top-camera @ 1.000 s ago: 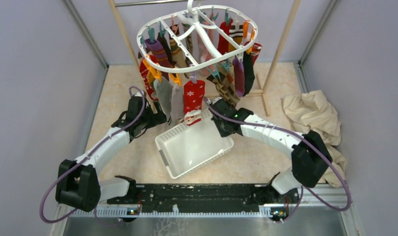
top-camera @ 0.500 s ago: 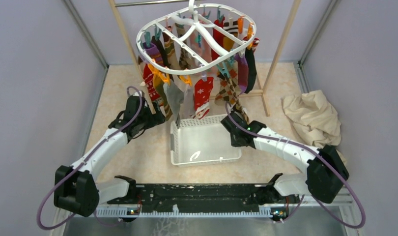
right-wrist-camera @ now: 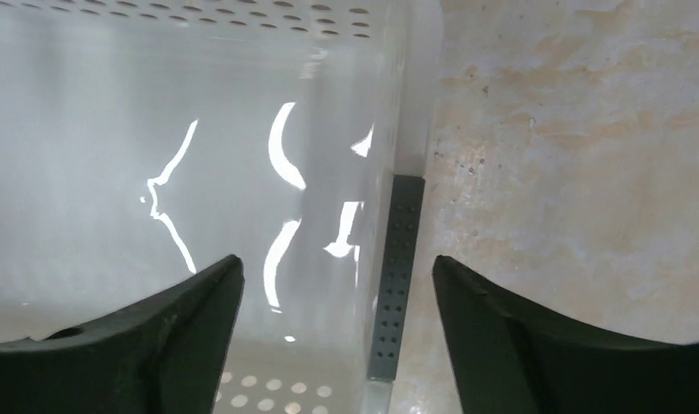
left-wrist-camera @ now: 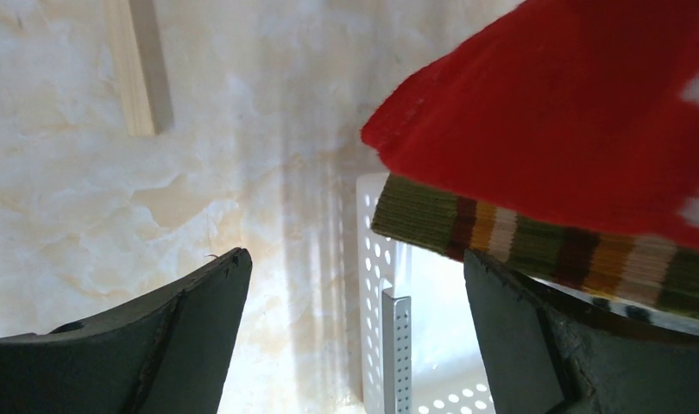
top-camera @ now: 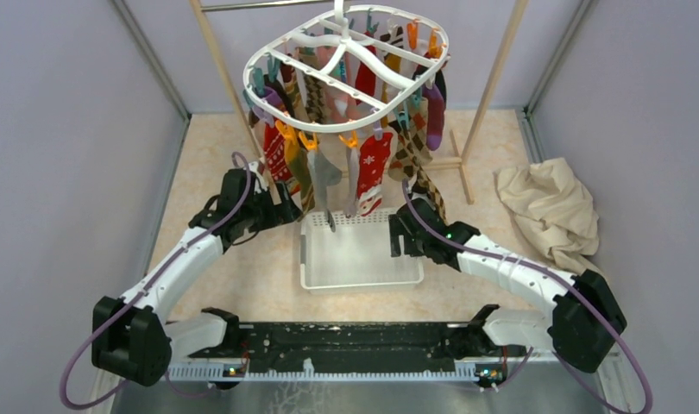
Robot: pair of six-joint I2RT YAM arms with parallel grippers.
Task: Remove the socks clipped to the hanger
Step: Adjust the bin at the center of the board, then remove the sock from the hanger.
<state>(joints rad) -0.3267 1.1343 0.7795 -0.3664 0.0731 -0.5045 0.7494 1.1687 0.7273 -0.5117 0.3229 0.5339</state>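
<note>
The white oval hanger (top-camera: 346, 60) hangs from a pole at the top, with several socks clipped under it, among them a red snowflake sock (top-camera: 374, 168) and an argyle sock (top-camera: 412, 155). My left gripper (top-camera: 284, 210) stands open just left of the hanging socks. In the left wrist view a red sock (left-wrist-camera: 570, 112) and an olive striped sock (left-wrist-camera: 536, 241) hang above its right finger, and nothing lies between the fingers of the left gripper (left-wrist-camera: 355, 285). My right gripper (top-camera: 398, 235) is open astride the right wall of the white basket (top-camera: 361, 267), as the right wrist view shows (right-wrist-camera: 337, 276).
The white perforated basket (right-wrist-camera: 396, 259) sits on the floor under the socks; its corner (left-wrist-camera: 396, 345) shows in the left wrist view. Wooden rack poles (top-camera: 493, 78) flank the hanger. A beige cloth (top-camera: 549, 211) lies at the right wall.
The right arm dragged the tilted basket square under the hanger, then its jaws opened off the basket wall. The hanger and socks swung and turned. The left gripper stayed open.
</note>
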